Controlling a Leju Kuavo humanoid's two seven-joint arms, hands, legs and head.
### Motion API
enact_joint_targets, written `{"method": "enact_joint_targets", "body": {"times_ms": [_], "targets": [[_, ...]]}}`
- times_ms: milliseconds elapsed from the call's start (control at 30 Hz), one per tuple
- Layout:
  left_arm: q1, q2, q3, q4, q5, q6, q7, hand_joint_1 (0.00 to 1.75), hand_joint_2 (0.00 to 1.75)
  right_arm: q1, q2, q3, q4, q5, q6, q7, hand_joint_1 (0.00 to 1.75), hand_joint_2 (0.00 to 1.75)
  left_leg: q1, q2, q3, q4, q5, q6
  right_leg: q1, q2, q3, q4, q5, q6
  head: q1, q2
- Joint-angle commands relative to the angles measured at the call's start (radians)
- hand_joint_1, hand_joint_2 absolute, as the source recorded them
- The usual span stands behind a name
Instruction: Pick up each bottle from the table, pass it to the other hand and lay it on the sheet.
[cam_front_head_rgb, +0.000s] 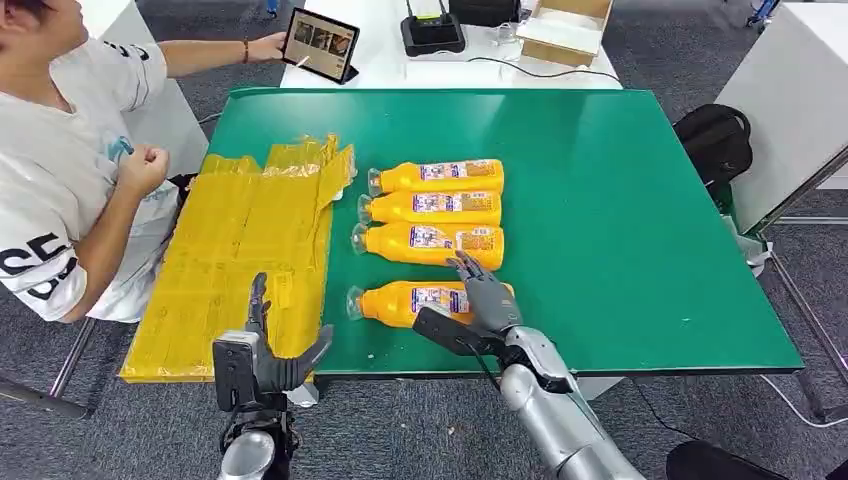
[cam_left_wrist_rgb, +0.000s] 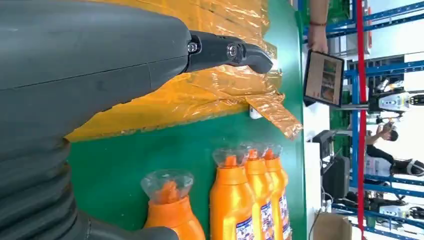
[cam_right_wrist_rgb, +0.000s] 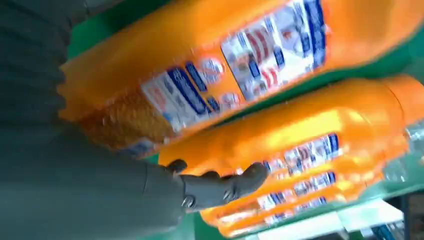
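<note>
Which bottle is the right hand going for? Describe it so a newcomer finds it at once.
On the green table, right of the yellow sheet, four orange bottles lie on their sides. Three lie in a close row; the target bottle lies apart, nearest the robot, with the right hand over its base end.

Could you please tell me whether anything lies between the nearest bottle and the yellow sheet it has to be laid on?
Nothing visible does. Only bare green table separates the nearest bottle from the yellow sheet. The right hand is at the bottle's base, and the left hand waits open over the sheet's near edge.
</note>
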Motion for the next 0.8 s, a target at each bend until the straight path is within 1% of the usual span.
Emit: {"method": "enact_joint_targets", "body": {"times_ms": [33, 67, 100, 167, 367, 433, 500, 667, 767, 800], "targets": [[-0.034, 0.005, 0.016, 0.100, 0.009, -0.015, 0.002, 0.00, 1.75, -0.098, -0.045, 0.049, 0.217, 0.023, 0.044, 0.089, 0.00, 1.75, 0.000, 0.001, 0.007, -0.002, -0.002, 0.001, 0.001, -0.001, 0.007, -0.002, -0.001, -0.003, 0.000, 0.000], [-0.034, 0.004, 0.015, 0.101, 0.010, -0.016, 0.004, 0.00, 1.75, -0.102, -0.044, 0.047, 0.222, 0.026, 0.042, 0.096, 0.00, 1.75, 0.000, 0.000, 0.005, -0.002, -0.001, 0.001, 0.000, -0.001, 0.005, -0.002, -0.001, -0.002, 0.000, 0.000], [-0.034, 0.004, 0.014, 0.101, 0.010, -0.018, 0.005, 0.00, 1.75, -0.107, -0.045, 0.049, 0.229, 0.029, 0.049, 0.105, 0.00, 1.75, 0.000, 0.000, 0.007, -0.002, -0.002, 0.002, 0.001, -0.002, 0.008, -0.003, -0.002, -0.003, 0.000, 0.000], [-0.034, 0.005, 0.011, 0.103, 0.009, -0.018, 0.007, 0.00, 1.75, -0.123, -0.049, 0.061, 0.246, 0.045, 0.056, 0.123, 0.00, 1.75, 0.000, 0.000, 0.005, -0.001, -0.001, 0.001, 0.001, -0.001, 0.005, -0.002, -0.001, -0.002, 0.000, 0.000], [-0.039, 0.005, 0.009, 0.115, 0.006, -0.018, 0.011, 0.00, 1.75, -0.151, -0.060, 0.090, 0.261, 0.045, 0.103, 0.118, 0.00, 1.75, 0.000, 0.000, 0.007, -0.001, -0.001, 0.001, 0.000, -0.001, 0.007, -0.002, -0.001, -0.002, 0.000, 0.000], [-0.045, 0.005, 0.007, 0.140, 0.010, -0.023, 0.022, 0.00, 1.75, -0.160, -0.072, 0.113, 0.259, 0.031, 0.142, 0.112, 0.00, 1.75, 0.000, -0.001, 0.010, -0.002, 0.000, 0.001, 0.001, -0.002, 0.010, -0.003, -0.001, -0.003, 0.000, 0.000], [-0.049, 0.004, 0.009, 0.155, 0.014, -0.023, 0.022, 0.00, 1.75, -0.176, -0.082, 0.125, 0.273, 0.017, 0.176, 0.123, 0.00, 1.75, 0.000, -0.001, 0.009, -0.001, 0.000, 0.001, 0.000, -0.002, 0.009, -0.002, -0.001, -0.002, 0.000, 0.000], [-0.050, 0.004, 0.009, 0.158, 0.015, -0.023, 0.022, 0.00, 1.75, -0.180, -0.087, 0.124, 0.275, 0.015, 0.179, 0.122, 0.00, 1.75, 0.000, 0.000, 0.012, -0.001, 0.000, 0.001, 0.001, -0.002, 0.011, -0.002, 0.000, -0.002, 0.000, 0.000], [-0.056, 0.003, 0.011, 0.163, 0.019, -0.024, 0.021, 0.00, 1.75, -0.194, -0.096, 0.142, 0.295, -0.014, 0.214, 0.125, 0.00, 1.75, 0.000, -0.001, 0.012, -0.001, 0.000, 0.001, 0.000, -0.002, 0.011, -0.002, 0.000, -0.002, 0.000, 0.000], [-0.059, 0.003, 0.012, 0.168, 0.020, -0.020, 0.019, 0.00, 1.75, -0.198, -0.099, 0.148, 0.301, -0.023, 0.224, 0.123, 0.05, 1.75, 0.000, -0.001, 0.012, -0.001, 0.000, 0.001, 0.000, -0.002, 0.011, -0.002, 0.000, -0.002, 0.000, 0.000]]}}
